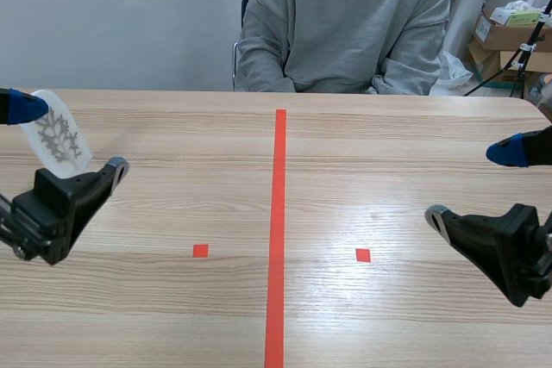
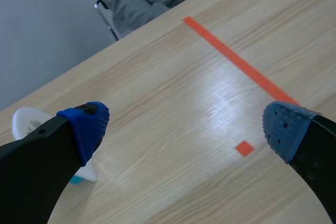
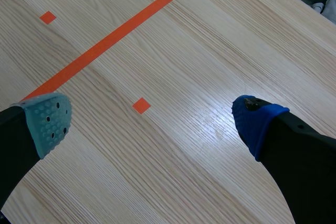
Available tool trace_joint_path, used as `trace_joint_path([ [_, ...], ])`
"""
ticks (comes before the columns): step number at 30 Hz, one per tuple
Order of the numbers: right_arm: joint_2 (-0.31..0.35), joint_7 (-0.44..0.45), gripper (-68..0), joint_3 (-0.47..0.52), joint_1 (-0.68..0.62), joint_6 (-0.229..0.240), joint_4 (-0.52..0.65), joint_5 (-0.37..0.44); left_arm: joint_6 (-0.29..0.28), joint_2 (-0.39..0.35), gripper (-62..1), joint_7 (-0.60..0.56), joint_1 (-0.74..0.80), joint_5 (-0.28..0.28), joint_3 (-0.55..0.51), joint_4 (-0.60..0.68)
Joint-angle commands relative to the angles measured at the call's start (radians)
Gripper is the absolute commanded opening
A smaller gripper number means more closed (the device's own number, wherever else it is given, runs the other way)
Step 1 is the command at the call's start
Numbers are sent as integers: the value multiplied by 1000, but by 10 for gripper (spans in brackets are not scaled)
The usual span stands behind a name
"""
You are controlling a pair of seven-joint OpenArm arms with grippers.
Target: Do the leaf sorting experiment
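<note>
Your left jaws hang spread wide and empty beside a white leaf disc (image 1: 59, 137), upper left; your right jaws gape empty, far right, over the surface (image 1: 388, 161).

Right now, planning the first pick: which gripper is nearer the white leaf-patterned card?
Left. The left gripper, open, has the white leaf-patterned card just beside one finger. The right gripper, open, is on the far side of the red tape line, well away from it.
</note>
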Motion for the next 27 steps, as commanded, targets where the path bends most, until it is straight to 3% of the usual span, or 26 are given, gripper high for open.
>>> trace_joint_path([
  [1, 8, 15, -41, 3, 14, -3, 1, 7, 6, 15, 14, -11, 26, -3, -3, 8],
  [9, 8, 15, -41, 3, 14, -3, 1, 8, -61, 66, 14, -9, 166, -3, 12, 178],
  [27, 8, 23, -41, 3, 14, -3, 1, 13, -62, 69, 14, -52, 163, -18, 15, 103],
])
